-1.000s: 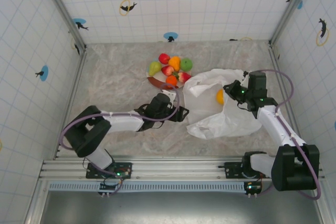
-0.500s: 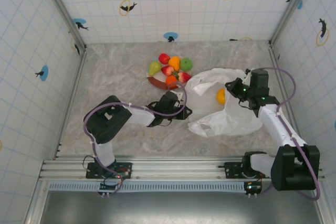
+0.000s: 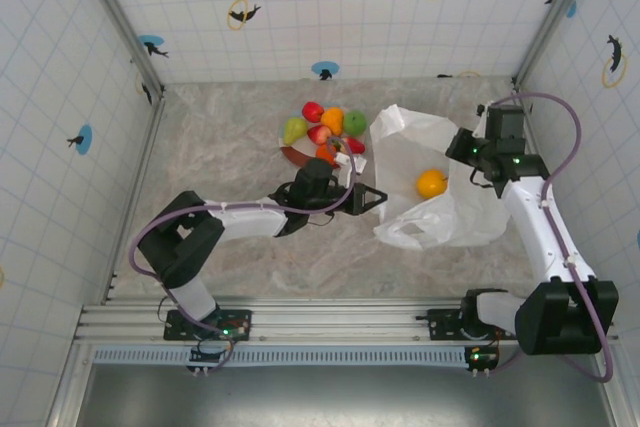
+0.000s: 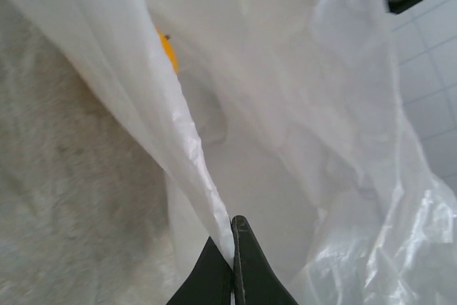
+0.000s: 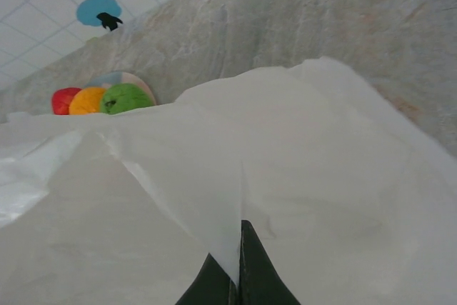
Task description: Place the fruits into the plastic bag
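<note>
I see the plastic bag (image 3: 410, 142) spread on the counter (image 3: 220, 147), one orange (image 3: 432, 183) inside it and the other fruits (image 3: 325, 127) piled on the plate (image 3: 292, 155) beside it. My left tool (image 4: 232, 262) is clamped on the bag's left edge, and my right tool (image 5: 238, 269) is clamped on its raised film near the middle.

The plastic bag (image 3: 405, 147) is thin, translucent white film, crinkled and faintly shiny. The fruits (image 3: 325, 130) look like smooth, glossy plastic. The desk (image 3: 220, 147) has a matt, marbled stone-look surface.

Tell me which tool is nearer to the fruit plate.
Left. The left tool pinches the plastic bag's edge near the plate; the right tool grips the bag farther right.
</note>
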